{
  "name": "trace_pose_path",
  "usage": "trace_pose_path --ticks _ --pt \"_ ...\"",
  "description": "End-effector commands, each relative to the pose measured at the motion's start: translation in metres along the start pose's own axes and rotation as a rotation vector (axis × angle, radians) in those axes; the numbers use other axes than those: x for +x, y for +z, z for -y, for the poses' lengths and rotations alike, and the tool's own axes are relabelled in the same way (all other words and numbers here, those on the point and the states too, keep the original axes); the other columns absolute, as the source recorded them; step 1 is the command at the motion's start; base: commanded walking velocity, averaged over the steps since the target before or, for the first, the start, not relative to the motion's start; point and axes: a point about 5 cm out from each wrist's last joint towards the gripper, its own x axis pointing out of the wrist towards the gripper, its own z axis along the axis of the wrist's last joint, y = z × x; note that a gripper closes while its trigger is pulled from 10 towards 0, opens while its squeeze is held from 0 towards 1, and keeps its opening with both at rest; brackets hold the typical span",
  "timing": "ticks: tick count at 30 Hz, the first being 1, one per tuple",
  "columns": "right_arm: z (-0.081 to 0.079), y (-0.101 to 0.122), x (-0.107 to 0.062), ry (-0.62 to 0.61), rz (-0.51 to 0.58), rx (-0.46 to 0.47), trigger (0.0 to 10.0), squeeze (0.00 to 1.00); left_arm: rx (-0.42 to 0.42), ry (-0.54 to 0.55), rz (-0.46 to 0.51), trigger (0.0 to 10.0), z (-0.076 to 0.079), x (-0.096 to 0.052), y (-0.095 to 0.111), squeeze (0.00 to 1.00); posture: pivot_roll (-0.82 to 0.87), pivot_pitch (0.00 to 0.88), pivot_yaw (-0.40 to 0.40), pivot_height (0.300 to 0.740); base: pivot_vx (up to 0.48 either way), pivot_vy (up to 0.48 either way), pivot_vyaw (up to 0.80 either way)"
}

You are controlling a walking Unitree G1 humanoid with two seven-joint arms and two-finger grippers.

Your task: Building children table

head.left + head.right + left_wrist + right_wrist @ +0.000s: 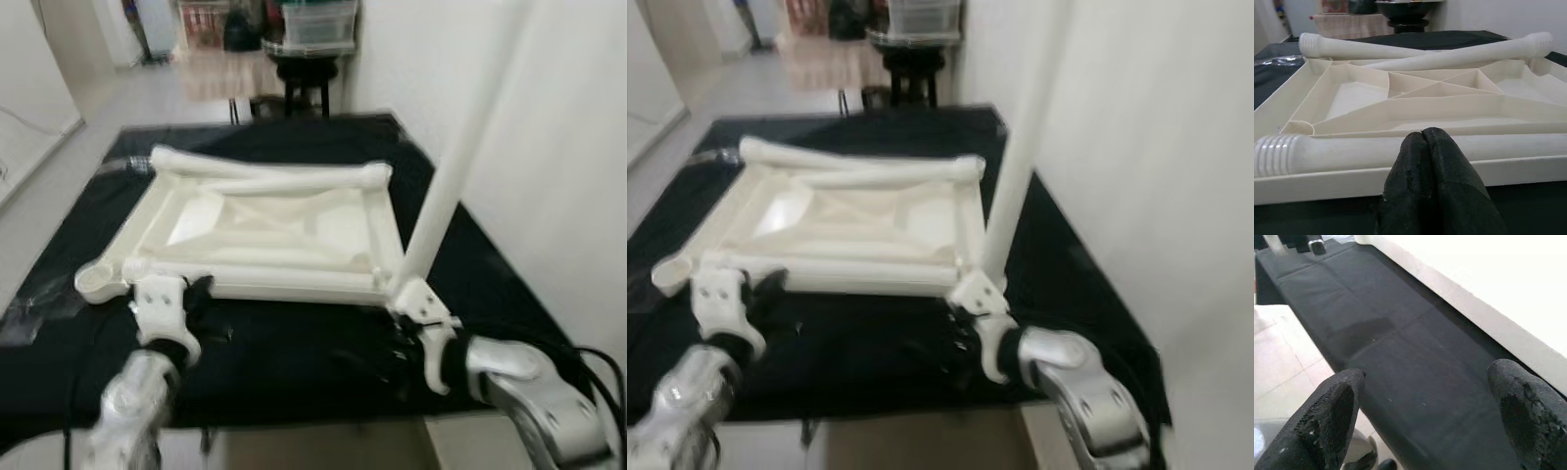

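A cream children's table top (274,289) lies upside down on a black mat (294,357). One white leg (451,186) stands upright at its near right corner. Two loose legs (269,181) lie crossed over its far side, and another leg (1352,149) with a ribbed end lies along the near edge. My left gripper (1422,134) is shut with nothing in it, its tips just in front of that near leg, at the table top's near left (201,294). My right gripper (1430,396) is open over the mat, low beside the upright leg's base (392,357).
A white wall (568,147) runs close along the right of the mat. A black stool (309,73) carrying a clear bin stands beyond the mat's far edge. Pale floor (59,166) lies to the left. The mat's near edge drops to tiled floor (1283,362).
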Motion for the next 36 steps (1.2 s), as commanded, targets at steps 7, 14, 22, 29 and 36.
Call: trace_pose_path --ticks 7,14,22,29,36 --pt "-0.001 -0.001 0.000 0.006 -0.005 0.007 10.0 0.00 0.009 -0.013 -0.013 10.0 0.002 0.000 -0.003 0.00 -0.05 0.036 -0.028 0.740 0.000 0.480 0.00" --pt "0.035 0.020 0.018 -0.273 0.139 0.042 10.0 0.00 0.027 -0.053 0.001 10.0 0.007 0.003 0.000 0.00 -0.04 0.042 -0.027 0.740 0.000 0.180 0.00" --pt "0.047 0.028 0.037 -0.354 0.167 0.038 10.0 0.00 0.020 -0.087 0.021 10.0 0.015 0.004 0.004 0.00 -0.04 0.045 -0.028 0.740 0.000 0.000 0.00" --pt "0.063 0.039 0.055 -0.380 0.156 -0.029 10.0 0.00 0.004 -0.139 0.032 10.0 0.025 0.005 0.008 0.00 -0.02 0.060 -0.036 0.740 0.000 0.000 0.00" --pt "0.075 0.050 0.068 -0.391 0.136 -0.079 10.0 0.00 0.007 -0.155 0.030 10.0 0.027 0.005 0.010 0.00 -0.02 0.070 -0.039 0.740 0.000 0.000 0.00"
